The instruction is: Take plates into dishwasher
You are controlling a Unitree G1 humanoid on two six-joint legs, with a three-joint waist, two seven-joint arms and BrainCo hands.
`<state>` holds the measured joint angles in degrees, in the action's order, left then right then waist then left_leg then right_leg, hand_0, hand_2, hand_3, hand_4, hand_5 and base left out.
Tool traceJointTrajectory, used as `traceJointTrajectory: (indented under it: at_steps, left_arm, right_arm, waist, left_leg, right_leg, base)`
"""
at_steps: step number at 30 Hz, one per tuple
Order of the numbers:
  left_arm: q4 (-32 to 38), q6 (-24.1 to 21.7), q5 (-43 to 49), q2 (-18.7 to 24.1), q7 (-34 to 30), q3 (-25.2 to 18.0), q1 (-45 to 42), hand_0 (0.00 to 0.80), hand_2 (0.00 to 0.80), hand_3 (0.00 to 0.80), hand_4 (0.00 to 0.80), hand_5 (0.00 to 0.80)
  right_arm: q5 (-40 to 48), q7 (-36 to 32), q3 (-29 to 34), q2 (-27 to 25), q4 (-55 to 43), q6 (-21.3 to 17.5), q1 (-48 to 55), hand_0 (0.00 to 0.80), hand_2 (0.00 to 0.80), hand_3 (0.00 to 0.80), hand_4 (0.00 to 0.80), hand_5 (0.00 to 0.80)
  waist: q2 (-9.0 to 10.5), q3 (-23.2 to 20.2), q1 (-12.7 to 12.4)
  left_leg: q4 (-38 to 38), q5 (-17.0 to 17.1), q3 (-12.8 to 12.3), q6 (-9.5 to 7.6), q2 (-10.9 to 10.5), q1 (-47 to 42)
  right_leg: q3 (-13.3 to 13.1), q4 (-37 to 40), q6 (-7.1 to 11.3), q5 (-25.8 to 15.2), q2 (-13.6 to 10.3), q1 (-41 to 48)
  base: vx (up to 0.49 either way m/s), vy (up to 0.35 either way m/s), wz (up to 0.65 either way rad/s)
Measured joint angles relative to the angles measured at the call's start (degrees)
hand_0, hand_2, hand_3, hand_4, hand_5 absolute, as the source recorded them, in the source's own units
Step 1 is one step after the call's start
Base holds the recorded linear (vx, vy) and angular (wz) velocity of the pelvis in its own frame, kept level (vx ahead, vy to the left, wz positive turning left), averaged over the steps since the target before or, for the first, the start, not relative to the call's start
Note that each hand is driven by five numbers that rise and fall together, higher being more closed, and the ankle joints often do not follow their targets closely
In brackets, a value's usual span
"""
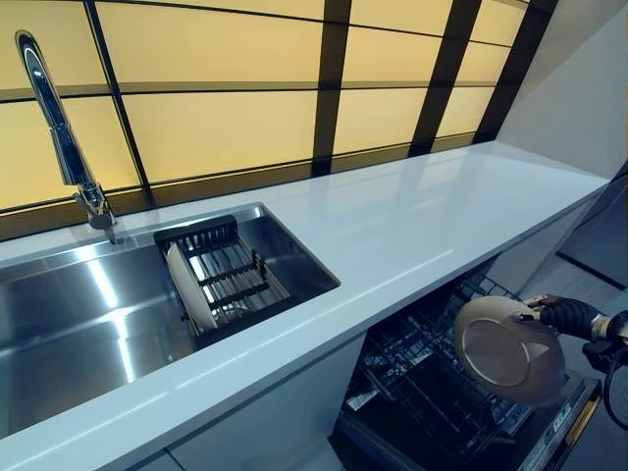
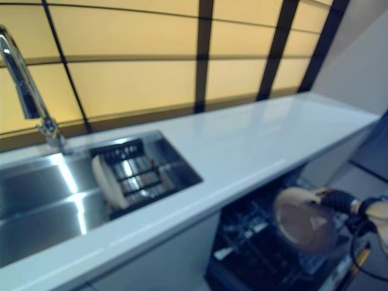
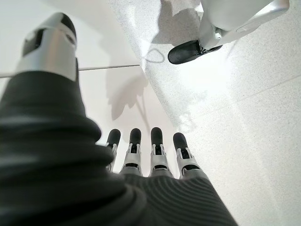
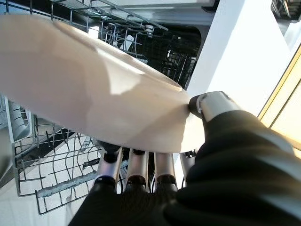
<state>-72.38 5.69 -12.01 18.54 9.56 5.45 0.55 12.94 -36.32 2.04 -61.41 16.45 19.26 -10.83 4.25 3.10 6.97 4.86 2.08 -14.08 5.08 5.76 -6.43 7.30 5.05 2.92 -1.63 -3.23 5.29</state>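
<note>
One white round plate point(image 1: 189, 287) stands on edge in the black wire drying rack point(image 1: 228, 275) inside the stainless steel sink point(image 1: 69, 324), not yet collected. Beneath the white countertop point(image 1: 412, 221), the right hand point(image 1: 567, 316) pinches a beige round ceramic plate point(image 1: 507, 350), thumb over its rim, above the open dishwasher's dark wire rack point(image 1: 432, 388), not yet slotted. The left hand point(image 3: 146, 155) hangs with fingers straight, holding nothing.

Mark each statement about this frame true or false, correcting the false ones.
1. The right robot hand holds a beige plate. True.
2. That plate is over the open dishwasher rack. True.
3. The sink rack is empty. False: a white plate stands in it.
4. The left robot hand grips a plate. False: it is open and holds nothing.
5. The faucet stands above the dishwasher. False: it stands behind the sink.
</note>
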Motion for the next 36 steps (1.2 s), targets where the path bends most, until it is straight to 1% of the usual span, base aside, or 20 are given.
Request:
traceJointTrajectory:
  at_steps: [3,6,10,15,21,23,27,31,35,36]
  left_arm:
    - [0.1,0.0,0.0,0.0,0.0,0.0,0.0,0.000,0.000,0.000,0.000,0.000]
    - [0.2,0.0,0.0,0.0,0.0,0.0,0.0,0.000,0.000,0.000,0.000,0.000]
    - [0.5,0.0,0.0,0.0,0.0,0.0,0.0,0.000,0.000,0.000,0.000,0.000]
    - [1.2,0.1,0.0,0.0,0.0,0.0,0.0,0.000,0.000,0.000,0.000,0.000]
    - [1.4,0.1,0.0,0.0,0.0,0.0,0.1,0.000,0.000,0.000,0.000,0.000]
    - [1.5,0.1,0.0,-0.1,0.0,0.0,0.1,0.000,0.000,0.000,0.000,0.000]
    - [2.2,0.1,-0.1,-0.2,0.1,0.0,-0.2,0.000,0.000,0.000,0.000,0.000]
    - [3.0,0.1,-0.1,-0.3,0.2,0.0,0.0,0.000,0.000,0.000,0.000,0.000]
    - [3.4,0.2,-0.1,-0.3,0.2,0.0,-0.1,0.000,0.000,0.000,0.000,0.000]
    - [3.4,0.2,-0.1,-0.4,0.3,0.0,-0.2,0.000,0.000,0.000,0.000,0.000]
  right_arm:
    - [-1.6,0.5,-1.6,0.8,-0.4,-0.1,0.0,0.800,0.800,0.800,0.800,0.800]
    - [-4.6,0.9,-3.0,2.6,-0.6,-0.3,0.0,0.800,0.800,0.800,0.800,0.800]
    - [-7.1,1.9,-4.9,2.8,-1.2,-0.5,0.0,0.800,0.800,0.800,0.800,0.800]
    - [-9.2,2.0,-5.2,6.2,-2.5,-0.5,0.0,0.800,0.800,0.800,0.800,0.800]
    - [-12.3,2.1,-7.3,8.0,-2.5,-0.8,0.0,0.800,0.800,0.800,0.800,0.800]
    - [-13.3,2.4,-7.5,8.8,-2.4,-1.4,0.0,0.800,0.800,0.800,0.800,0.800]
    - [-16.9,4.2,-10.4,10.3,-1.8,-3.0,-0.2,0.800,0.800,0.800,0.800,0.800]
    - [-19.7,4.7,-12.8,13.4,-0.1,-3.3,-1.0,0.800,0.800,0.800,0.800,0.800]
    - [-23.1,5.4,-15.8,15.3,1.2,-3.4,-2.1,0.800,0.800,0.800,0.800,0.800]
    - [-23.9,5.8,-16.8,16.5,2.9,-3.5,-3.3,0.800,0.800,0.800,0.800,0.800]
  waist:
    - [-0.01,0.1,0.0]
    - [-0.14,0.5,-0.1]
    - [-0.71,1.1,-0.2]
    - [-1.02,1.3,-0.4]
    - [-1.36,1.8,-1.6]
    - [-1.55,2.1,-1.7]
    - [-1.66,2.4,-2.3]
    - [-1.64,2.5,-3.4]
    - [-1.75,2.6,-3.7]
    - [-1.80,2.6,-4.3]
  left_leg:
    - [0.0,0.0,0.0,0.00,0.0,0.0]
    - [0.0,0.0,0.0,0.00,0.0,0.0]
    - [0.0,0.0,0.0,0.00,0.0,0.0]
    - [0.0,0.0,0.1,0.00,0.0,0.0]
    - [0.0,0.0,0.2,0.00,0.0,0.0]
    - [0.0,0.0,0.4,0.00,0.0,0.0]
    - [0.0,0.0,0.8,0.00,0.0,0.1]
    - [0.0,0.0,1.1,-0.01,-0.1,0.1]
    - [0.0,0.1,1.7,-0.05,-0.2,0.2]
    - [0.0,0.1,1.8,-0.06,-0.2,0.2]
  right_leg:
    - [0.0,0.0,0.00,0.0,0.0,0.0]
    - [0.0,0.0,0.00,0.0,0.0,0.0]
    - [0.0,0.0,0.03,0.0,0.0,0.0]
    - [0.1,0.0,0.03,0.0,0.0,0.1]
    - [0.5,0.0,0.04,0.0,0.0,0.1]
    - [0.7,0.0,0.04,0.0,-0.1,0.2]
    - [1.1,0.0,0.03,0.0,-0.1,0.4]
    - [1.3,0.0,0.03,0.0,-0.1,0.5]
    - [1.6,0.0,0.03,0.0,-0.2,0.6]
    - [1.6,0.0,0.03,0.0,-0.2,0.6]
  base:
    - [0.000,0.000,0.00]
    - [0.000,0.000,0.00]
    - [0.000,0.000,0.00]
    - [0.000,0.000,0.00]
    - [-0.003,0.000,0.01]
    - [-0.021,-0.005,0.06]
    - [-0.011,-0.003,0.04]
    - [-0.006,0.007,0.02]
    - [-0.006,0.008,0.02]
    - [0.000,0.000,0.00]
